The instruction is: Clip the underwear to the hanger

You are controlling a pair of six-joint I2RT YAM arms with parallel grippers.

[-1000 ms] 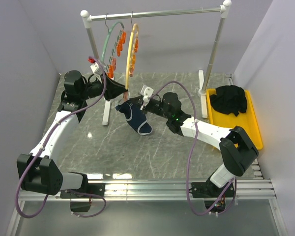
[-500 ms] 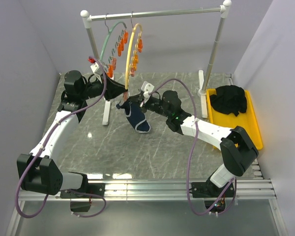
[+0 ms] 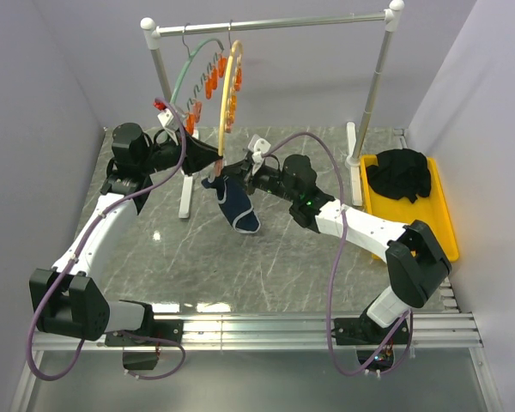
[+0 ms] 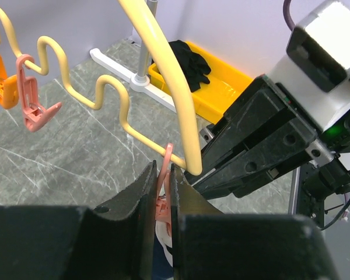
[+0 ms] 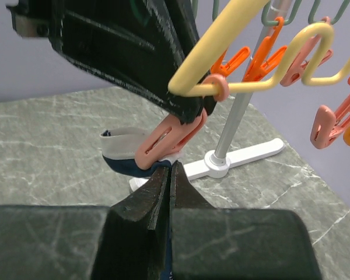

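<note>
1. Left gripper (image 4: 162, 178): narrow, squeezing the tail of the end clip (image 5: 166, 139) on the yellow hanger (image 4: 163, 76).
2. Right gripper (image 5: 170, 175): pinched nearly closed on the underwear (image 3: 239, 213). The white waistband sits just ahead of its tips, at the clip's mouth. The rest hangs below.
3. I can't tell whether the mouth has the band inside it or only rests on it.
4. Risk: the left lets go with the band too shallow. The clip then bites only the edge or nothing, and the underwear drops once the right opens.
5. Risk: the hanger hangs free from the rail (image 3: 275, 23). A push from either arm swings it and the mouth slides off the fabric.
6. Risk: the grippers are almost touching. A small sideways move could knock fingers together or catch the right tip in the clip.
7. Writing: none readable. No label or logo, and no emblem shows on the underwear. There is only a green light (image 3: 307, 204) on the right arm.
</note>
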